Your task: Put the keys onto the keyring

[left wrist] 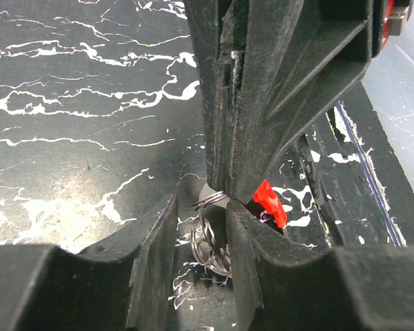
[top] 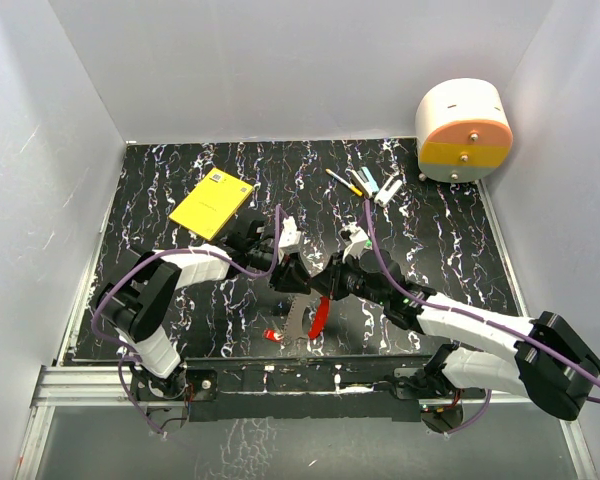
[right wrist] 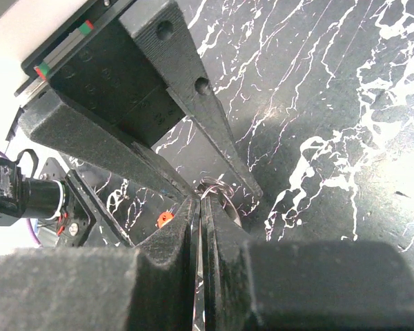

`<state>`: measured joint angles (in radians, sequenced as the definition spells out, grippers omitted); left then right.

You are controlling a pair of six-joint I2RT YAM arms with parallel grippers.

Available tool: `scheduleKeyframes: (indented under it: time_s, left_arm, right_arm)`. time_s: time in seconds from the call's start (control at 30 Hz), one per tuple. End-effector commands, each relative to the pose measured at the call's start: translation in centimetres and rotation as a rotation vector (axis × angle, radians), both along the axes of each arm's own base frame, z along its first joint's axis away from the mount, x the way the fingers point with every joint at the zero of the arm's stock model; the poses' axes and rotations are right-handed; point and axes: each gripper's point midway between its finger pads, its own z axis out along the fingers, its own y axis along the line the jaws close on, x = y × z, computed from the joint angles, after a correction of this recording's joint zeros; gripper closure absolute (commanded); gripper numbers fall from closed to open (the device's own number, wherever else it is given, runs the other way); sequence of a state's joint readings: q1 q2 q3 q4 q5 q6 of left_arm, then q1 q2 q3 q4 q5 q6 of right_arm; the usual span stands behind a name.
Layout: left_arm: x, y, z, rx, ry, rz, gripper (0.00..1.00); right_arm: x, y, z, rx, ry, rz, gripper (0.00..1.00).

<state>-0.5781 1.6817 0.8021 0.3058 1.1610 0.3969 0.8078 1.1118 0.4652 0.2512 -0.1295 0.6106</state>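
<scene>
Two pairs of jaws meet: the right gripper [right wrist: 201, 204] is pinched on the keyring [left wrist: 211, 243], while the left gripper [left wrist: 203, 207] stands narrow around it, and I cannot tell if it presses. The red key [top: 320, 317] and the silver key [top: 295, 322] are just beside them over the counter [top: 450, 260]. I cannot tell if either is threaded, so the task seems unfinished.

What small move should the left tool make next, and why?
Probably close the left tool on the ring. It straddles the ring with a gap showing on only one side, while the shut right tool already pinches it. A second grip looks needed to work the ring.
</scene>
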Motion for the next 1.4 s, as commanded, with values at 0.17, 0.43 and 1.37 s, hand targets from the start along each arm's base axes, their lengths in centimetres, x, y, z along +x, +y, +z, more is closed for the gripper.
scheduleKeyframes:
  time_s: [0.17,0.43,1.37]
  left_arm:
    - [-0.7,-0.1,1.2,-0.025,0.011,-0.057,0.7]
    - [-0.8,-0.2,1.8,-0.035,0.016,-0.068,0.54]
    - [-1.6,0.1,2.8,-0.007,0.037,-0.105,0.66]
  right_arm:
    - [0.6,0.7,4.0,0.104,-0.112,-0.003,0.92]
    - [0.6,0.8,4.5,0.113,-0.12,-0.001,0.92]
    - [0.5,0.3,5.3,0.119,-0.151,-0.022,0.92]
